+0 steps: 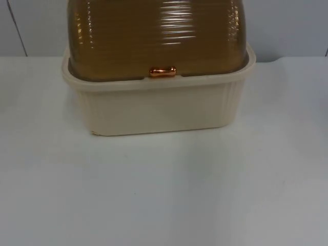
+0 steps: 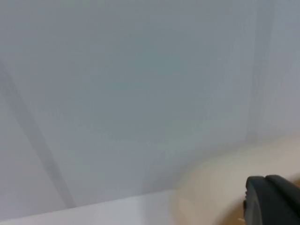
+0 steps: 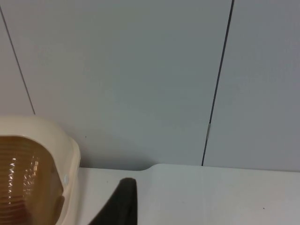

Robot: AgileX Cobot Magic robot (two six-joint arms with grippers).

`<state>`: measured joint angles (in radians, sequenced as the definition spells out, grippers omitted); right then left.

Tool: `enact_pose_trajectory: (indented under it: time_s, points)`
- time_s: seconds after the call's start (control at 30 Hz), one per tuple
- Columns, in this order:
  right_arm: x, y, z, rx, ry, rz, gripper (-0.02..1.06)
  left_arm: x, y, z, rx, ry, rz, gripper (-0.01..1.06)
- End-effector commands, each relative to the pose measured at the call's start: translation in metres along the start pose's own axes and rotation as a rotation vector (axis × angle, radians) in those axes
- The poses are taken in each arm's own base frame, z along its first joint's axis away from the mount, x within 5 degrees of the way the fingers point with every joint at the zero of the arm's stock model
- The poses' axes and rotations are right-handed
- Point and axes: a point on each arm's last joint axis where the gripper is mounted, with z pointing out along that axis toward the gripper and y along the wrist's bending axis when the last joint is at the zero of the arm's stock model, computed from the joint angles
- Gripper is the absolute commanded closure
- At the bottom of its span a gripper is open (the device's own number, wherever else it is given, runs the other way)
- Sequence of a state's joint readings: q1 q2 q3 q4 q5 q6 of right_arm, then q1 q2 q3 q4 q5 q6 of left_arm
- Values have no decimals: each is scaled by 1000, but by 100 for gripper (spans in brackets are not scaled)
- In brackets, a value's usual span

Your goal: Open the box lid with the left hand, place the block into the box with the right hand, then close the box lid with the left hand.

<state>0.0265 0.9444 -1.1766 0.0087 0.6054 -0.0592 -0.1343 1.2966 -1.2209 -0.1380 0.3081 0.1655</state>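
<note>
in the top view, the cream box [image 1: 159, 105] sat on the white bench [image 1: 164, 189] in the upper middle of the frame, its back close to the grey partition wall [image 1: 287, 25]. its ribbed, translucent brown lid [image 1: 156, 36] was down over the rim, and a small copper-coloured handle [image 1: 162, 72] sat at the lid's front edge, just above the rim of the cream base. the bench in front of the box was plain white apart from a tiny dark speck.

in the left wrist view, the left end effector [image 2: 272, 199] appeared as two black fingertips side by side, just beside a blurred cream curve of the box [image 2: 225, 183] (whether it touched the box could not be told). the grey wall [image 2: 140, 93] stood behind, meeting a strip of white bench [image 2: 93, 211]. with both fingertips in sight, close together, this end effector was clenched.

in the right wrist view, the right end effector [image 3: 123, 201] showed as one dark fingertip over the bench [image 3: 211, 197], beside the box's rounded cream end [image 3: 70, 164] and apart from it. the brown ribbed lid [image 3: 23, 173] showed through within that cream rim. the wall [image 3: 140, 70] with its dark panel seams rose behind. here the state of the end effector could not be told.
</note>
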Motion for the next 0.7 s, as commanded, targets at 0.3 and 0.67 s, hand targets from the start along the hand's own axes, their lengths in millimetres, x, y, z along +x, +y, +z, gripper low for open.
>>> enact_pose_trajectory:
  time_s: [0.3,0.67]
  points:
    - [-2,-1,-1,4,-17,6,-1,-5,73,-40,-257,-29,-159,105]
    - [-2,-1,-1,6,-17,20,-1,-6,74,-41,-255,-46,-179,26]
